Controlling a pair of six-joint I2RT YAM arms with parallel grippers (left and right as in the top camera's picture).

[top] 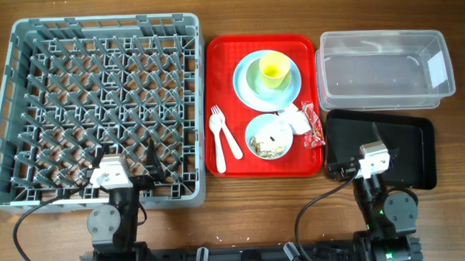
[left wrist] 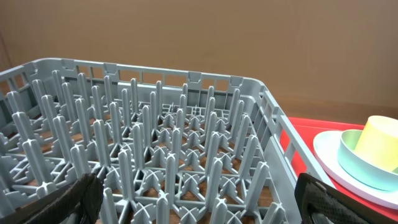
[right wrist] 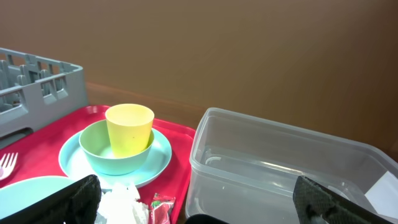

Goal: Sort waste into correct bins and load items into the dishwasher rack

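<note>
Fingers (left wrist: 71, 202) of your left gripper (left wrist: 198, 186) stand wide apart at the lower corners of the left wrist view, released, with nothing between them. Just beyond them the grey dishwasher rack (left wrist: 155, 70) spreads across the left and middle of the frame, its upright pegs pointing up. Your right gripper (right wrist: 198, 183) is spread the same way and grasps nothing. Its fingers (right wrist: 68, 202) sit at the lower corners of the right wrist view.

From overhead, the rack takes the left of the frame, and your left gripper hangs over its lower edge. The red tray (top: 223, 84) lies in the middle, just beside the rack. At the tray's top, the yellow cup (top: 276, 68) stands in the pale green dish (top: 256, 85), which rests on the light blue plate (top: 240, 72). Below them the light blue bowl (top: 252, 130) holds rice-like scraps (top: 268, 149). The white fork (top: 217, 139) and spoon (top: 230, 140) lie to its left. The crumpled tissue (top: 294, 119) is at its upper right, with the red wrapper (top: 313, 128) just right of that. The clear tub (top: 380, 34) sits at the upper right. The black tray (top: 419, 151) lies below it, under your right gripper.
</note>
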